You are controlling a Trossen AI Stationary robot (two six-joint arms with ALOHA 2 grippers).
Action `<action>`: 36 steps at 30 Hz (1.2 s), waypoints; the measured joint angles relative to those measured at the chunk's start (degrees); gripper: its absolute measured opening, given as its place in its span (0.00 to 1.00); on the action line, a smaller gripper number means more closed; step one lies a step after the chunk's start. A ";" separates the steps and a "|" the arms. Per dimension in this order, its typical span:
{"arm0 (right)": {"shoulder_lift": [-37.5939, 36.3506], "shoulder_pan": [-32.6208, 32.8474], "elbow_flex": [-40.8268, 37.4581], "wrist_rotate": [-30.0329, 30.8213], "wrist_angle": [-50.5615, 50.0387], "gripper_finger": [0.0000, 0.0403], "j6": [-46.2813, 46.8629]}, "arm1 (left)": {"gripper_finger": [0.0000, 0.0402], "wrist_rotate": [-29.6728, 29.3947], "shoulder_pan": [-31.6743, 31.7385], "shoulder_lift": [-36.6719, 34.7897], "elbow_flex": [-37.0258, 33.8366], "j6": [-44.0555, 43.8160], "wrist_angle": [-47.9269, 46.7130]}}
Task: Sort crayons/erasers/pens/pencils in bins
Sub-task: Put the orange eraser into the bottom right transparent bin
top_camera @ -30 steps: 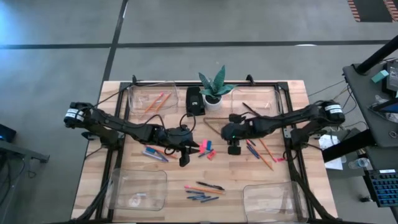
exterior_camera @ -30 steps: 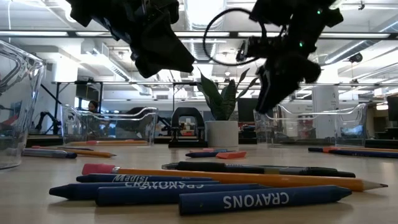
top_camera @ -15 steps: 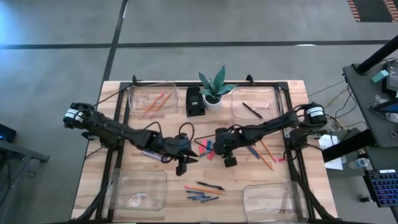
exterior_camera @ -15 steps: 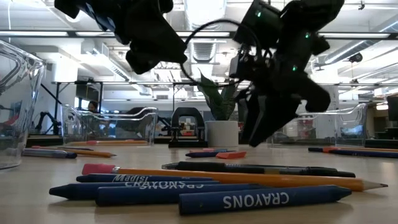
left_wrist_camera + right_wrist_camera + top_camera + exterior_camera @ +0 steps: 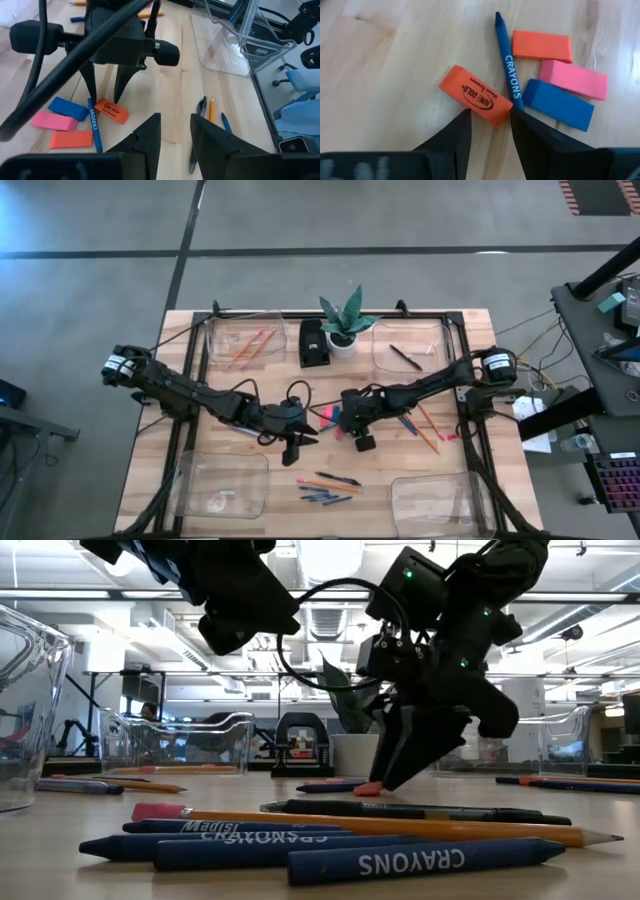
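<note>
Descending toward table centre within the last second, right gripper narrowed, jaws partly open astride orange eraser, unpinched. Left gripper at nine o'clock, part-open, empty. Grasp judged imminent.

A blue crayon lies touching the orange eraser, crowding the right pincer.

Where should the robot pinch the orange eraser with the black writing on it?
Probably across the narrow width of the flat orange rectangular eraser with black print, one finger on each long edge, coming straight down from above. It lies flat on the wooden table, so only its sides offer grip. The blue crayon lies close to one end, so pinch mid-length. The right end effector already straddles it.
</note>
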 joint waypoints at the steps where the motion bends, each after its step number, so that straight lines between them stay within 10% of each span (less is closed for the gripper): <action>1: -0.05 0.00 0.15 -0.01 -0.02 0.32 0.00 | 0.23 0.00 0.00 0.00 0.00 0.00 -0.01; 36: 0.10 0.40 0.42 -8.66 4.33 0.32 -23.32 | 0.23 0.48 -0.46 -1.26 0.07 0.02 -0.45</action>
